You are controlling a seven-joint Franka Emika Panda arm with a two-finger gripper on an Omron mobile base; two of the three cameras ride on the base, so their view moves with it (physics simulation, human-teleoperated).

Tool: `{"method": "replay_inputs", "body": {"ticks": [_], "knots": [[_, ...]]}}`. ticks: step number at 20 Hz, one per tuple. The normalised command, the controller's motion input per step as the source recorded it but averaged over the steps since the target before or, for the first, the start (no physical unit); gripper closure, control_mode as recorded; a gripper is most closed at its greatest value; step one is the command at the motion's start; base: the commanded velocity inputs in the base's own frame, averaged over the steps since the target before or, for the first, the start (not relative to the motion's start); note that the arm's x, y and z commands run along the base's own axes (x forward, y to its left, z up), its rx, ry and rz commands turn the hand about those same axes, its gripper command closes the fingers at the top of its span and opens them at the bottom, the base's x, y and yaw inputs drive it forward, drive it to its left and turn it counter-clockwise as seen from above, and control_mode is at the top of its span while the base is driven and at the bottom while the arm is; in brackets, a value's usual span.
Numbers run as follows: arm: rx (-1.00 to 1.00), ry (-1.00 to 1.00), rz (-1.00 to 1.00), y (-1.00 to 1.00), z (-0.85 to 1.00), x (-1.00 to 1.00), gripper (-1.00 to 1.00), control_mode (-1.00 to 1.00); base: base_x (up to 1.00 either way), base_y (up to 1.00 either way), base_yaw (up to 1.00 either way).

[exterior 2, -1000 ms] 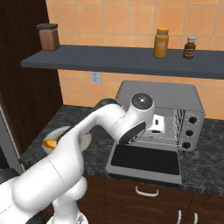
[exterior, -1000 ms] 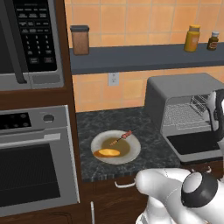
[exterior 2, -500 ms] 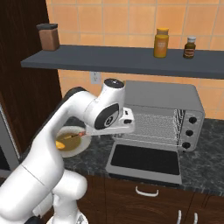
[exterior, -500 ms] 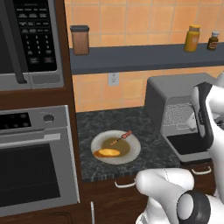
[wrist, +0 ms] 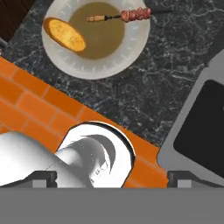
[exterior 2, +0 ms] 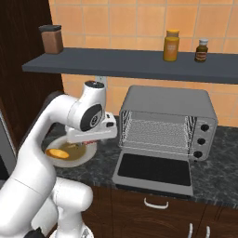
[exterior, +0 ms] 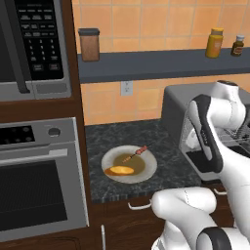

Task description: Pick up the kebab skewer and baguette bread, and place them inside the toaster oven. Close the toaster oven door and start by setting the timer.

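Looking along the hand view, the claw's own fingertips show near the bottom edge, wide apart, so it is open; nothing is seen in its grasp. In the right base view the hand is tucked behind the white arm, hanging above the plate (exterior 2: 88, 151), and in the left base view the arm covers much of the toaster oven (exterior: 181, 105).

The kebab skewer (wrist: 122, 16) lies ahead of the claw across the far side of the plate's brown centre: a thin pale stick with a run of small reddish-brown chunks at one end, its tip reaching over the white rim. The baguette bread (wrist: 64, 34), a smooth golden-orange oval, rests on the same plate beside it, apart from the skewer.

Off to the claw's side, the toaster oven door (exterior 2: 155, 170) lies folded down flat, its dark glass facing up, cut off at the hand view's edge. Wire racks show inside.
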Motion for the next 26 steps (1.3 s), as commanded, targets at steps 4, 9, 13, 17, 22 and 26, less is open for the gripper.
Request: {"method": "replay_inputs", "body": {"ticks": [4, 9, 13, 17, 22, 26], "knots": [[-0.01, 0.00, -0.34, 0.57, -0.20, 0.33, -1.00, -1.00, 0.00, 0.00, 0.00], [-0.03, 0.02, -0.41, 0.25, -0.18, 0.25, -1.00, -1.00, 0.00, 0.00, 0.00], [-0.01, 0.05, -0.45, 0.40, -0.14, 0.24, -1.00, -1.00, 0.00, 0.00, 0.00], [0.00, 0.02, -0.42, 0.42, -0.22, 0.37, -1.00, -1.00, 0.00, 0.00, 0.00], [0.01, 0.02, -0.33, 0.19, -0.28, 0.61, -1.00, -1.00, 0.00, 0.00, 0.00], [0.01, 0.17, -0.16, 0.08, -0.21, 0.66, -1.00, -1.00, 0.00, 0.00, 0.00]]}}
